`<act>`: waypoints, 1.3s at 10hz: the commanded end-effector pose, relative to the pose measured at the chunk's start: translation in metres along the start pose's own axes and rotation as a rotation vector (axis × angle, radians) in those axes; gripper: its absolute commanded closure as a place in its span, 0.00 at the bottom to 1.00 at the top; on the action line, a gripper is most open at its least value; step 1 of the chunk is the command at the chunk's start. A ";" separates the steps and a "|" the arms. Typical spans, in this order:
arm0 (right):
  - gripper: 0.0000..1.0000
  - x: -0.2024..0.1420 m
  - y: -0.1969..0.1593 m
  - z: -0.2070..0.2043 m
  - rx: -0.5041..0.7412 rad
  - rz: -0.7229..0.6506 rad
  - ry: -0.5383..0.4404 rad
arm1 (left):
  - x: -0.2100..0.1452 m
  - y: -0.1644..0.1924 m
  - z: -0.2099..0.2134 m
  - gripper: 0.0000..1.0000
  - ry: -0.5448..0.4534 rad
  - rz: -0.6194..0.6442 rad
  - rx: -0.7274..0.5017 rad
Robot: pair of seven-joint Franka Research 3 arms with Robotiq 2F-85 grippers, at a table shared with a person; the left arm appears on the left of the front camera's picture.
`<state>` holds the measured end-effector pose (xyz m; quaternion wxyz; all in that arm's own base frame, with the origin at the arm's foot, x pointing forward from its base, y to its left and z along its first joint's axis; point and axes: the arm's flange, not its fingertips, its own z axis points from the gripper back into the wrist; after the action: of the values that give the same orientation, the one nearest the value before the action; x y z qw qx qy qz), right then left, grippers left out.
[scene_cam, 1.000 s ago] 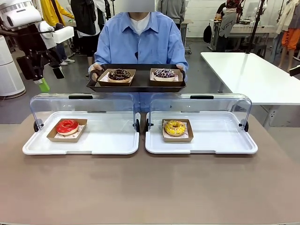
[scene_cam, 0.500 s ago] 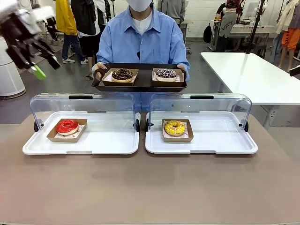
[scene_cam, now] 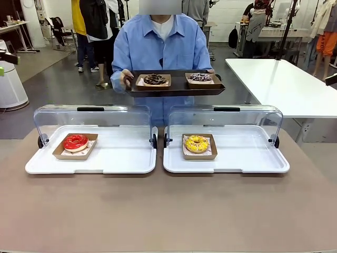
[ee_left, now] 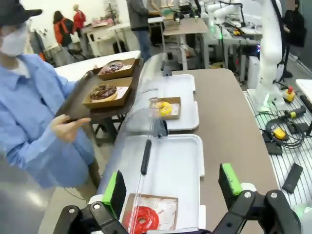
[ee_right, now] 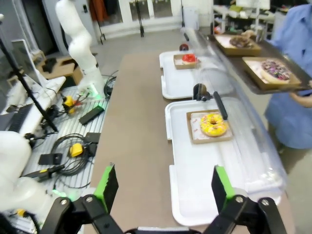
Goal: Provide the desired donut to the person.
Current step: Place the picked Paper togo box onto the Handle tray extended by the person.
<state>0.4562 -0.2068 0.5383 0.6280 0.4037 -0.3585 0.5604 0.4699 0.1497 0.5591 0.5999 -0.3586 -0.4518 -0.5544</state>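
Colours on the desk
The red donut [scene_cam: 75, 142] and yellow donut [scene_cam: 196, 143] sat in brown cardboard trays; white trays [scene_cam: 126, 163]; the person [scene_cam: 158, 50] wore light blue.

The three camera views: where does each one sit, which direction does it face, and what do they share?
Front view: fixed on the robot's side, looking across the table at the person holding a dark tray.
Left wrist view: off the table's left end, looking along the table past the open left gripper, the red donut low in view.
Right wrist view: above the table's other end, facing along it; open right gripper at the bottom edge, yellow donut ahead.
Shared: all three show both donuts and the person's tray.
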 end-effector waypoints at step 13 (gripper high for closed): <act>0.00 0.002 -0.001 0.001 0.006 0.004 -0.007 | -0.059 -0.030 0.034 0.00 -0.030 0.085 0.055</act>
<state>0.4563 -0.2067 0.5384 0.6279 0.4037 -0.3584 0.5605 0.4386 0.1956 0.5118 0.6259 -0.3709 -0.4574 -0.5113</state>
